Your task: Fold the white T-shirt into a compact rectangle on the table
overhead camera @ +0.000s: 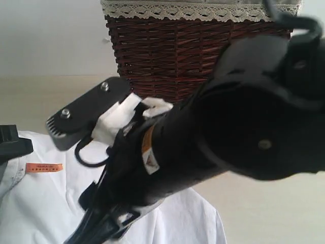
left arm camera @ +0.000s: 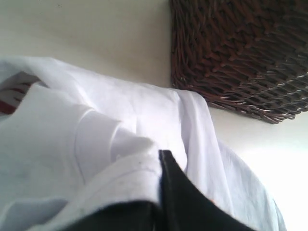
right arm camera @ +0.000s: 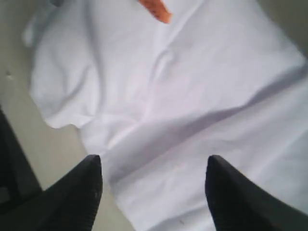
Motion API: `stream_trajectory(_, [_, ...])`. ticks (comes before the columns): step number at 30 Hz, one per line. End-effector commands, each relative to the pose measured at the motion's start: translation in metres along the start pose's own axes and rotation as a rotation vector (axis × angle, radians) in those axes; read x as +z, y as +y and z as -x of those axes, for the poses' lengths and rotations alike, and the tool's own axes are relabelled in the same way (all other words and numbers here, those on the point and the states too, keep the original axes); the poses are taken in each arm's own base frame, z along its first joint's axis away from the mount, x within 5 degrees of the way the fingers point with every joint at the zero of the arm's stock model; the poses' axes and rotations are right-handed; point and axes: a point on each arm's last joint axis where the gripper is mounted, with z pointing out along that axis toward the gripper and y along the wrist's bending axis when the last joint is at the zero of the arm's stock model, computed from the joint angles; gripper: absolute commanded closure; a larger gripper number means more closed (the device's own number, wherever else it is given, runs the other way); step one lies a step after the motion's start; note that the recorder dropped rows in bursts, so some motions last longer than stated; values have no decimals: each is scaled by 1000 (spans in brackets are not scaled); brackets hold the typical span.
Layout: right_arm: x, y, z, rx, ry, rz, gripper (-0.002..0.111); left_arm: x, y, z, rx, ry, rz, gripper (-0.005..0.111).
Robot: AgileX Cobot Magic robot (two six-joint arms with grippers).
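The white T-shirt [overhead camera: 45, 203] lies rumpled at the near left of the table [overhead camera: 264, 213], its orange collar tag [overhead camera: 44, 167] facing up. My left gripper [overhead camera: 12, 145] sits at the shirt's left edge. In its wrist view the left gripper [left arm camera: 157, 163] is shut on a thin fold of the T-shirt [left arm camera: 120, 120], and a bit of red lettering [left arm camera: 13, 94] peeks out. My right gripper [right arm camera: 154, 166] hangs open above the T-shirt [right arm camera: 192, 96] near its edge, with nothing between the fingers. The orange tag [right arm camera: 156, 9] lies farther ahead of it.
A dark wicker basket [overhead camera: 172, 56] with white lace trim stands at the back of the table, close behind the shirt, and shows again as the basket [left arm camera: 240, 53]. The right arm [overhead camera: 228, 132] crosses most of the exterior view and hides the table's middle. Bare table [right arm camera: 53, 154] borders the shirt's edge.
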Motion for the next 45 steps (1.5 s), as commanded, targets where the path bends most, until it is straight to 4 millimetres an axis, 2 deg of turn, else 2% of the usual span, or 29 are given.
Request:
stream_trajectory(1, [39, 42, -12, -46, 7, 189, 49, -2, -2, 3, 29, -17, -2, 107])
stream_trajectory(3, [56, 65, -20, -119, 11, 225, 49, -3, -1, 4, 32, -29, 13, 107])
stream_trajectory(6, [79, 80, -27, -162, 18, 212, 49, -3, 0, 4, 38, -30, 14, 107])
stream_trajectory(9, [99, 81, -26, -161, 24, 171, 49, -3, 0, 4, 42, -30, 14, 107])
stream_trajectory(13, [117, 84, -13, -138, 19, 141, 49, -3, 0, 4, 42, -31, 14, 107])
stream_trajectory(19, [132, 85, 2, -165, 63, 73, 49, -3, -1, 4, 45, -27, 10, 107])
stream_trajectory(23, [144, 73, -6, -178, 156, -74, 62, -3, -1, 4, 45, -27, 10, 107])
stream_trajectory(26, [154, 61, -16, -197, 222, -195, 80, -3, -1, 4, 45, -27, 10, 107])
stream_trajectory(28, [157, 57, -18, -240, 239, -237, 97, -3, -1, 4, 47, -27, 11, 107])
stream_trajectory(29, [157, 56, -18, -246, 240, -241, 105, -2, 0, 3, 46, -25, 11, 107])
stream_trajectory(30, [154, 57, -16, -251, 230, -241, 108, -2, 0, 3, 47, -23, 12, 107])
stream_trajectory(33, [139, 55, -7, -275, 198, -264, 108, -2, 3, 0, 49, -21, 30, 107])
stream_trajectory(37, [104, 43, 6, -324, 201, -391, 108, -1, 6, -4, 46, -17, 48, 107])
stream_trajectory(41, [72, 21, 16, -283, 225, -508, 108, -3, 8, -9, 44, -18, 57, 107])
stream_trajectory(43, [64, 16, 18, -228, 223, -489, 108, -4, 10, -10, 45, -27, 67, 107])
stream_trajectory(45, [63, 22, 19, -229, 205, -395, 108, -6, 11, -9, 49, -49, 85, 107])
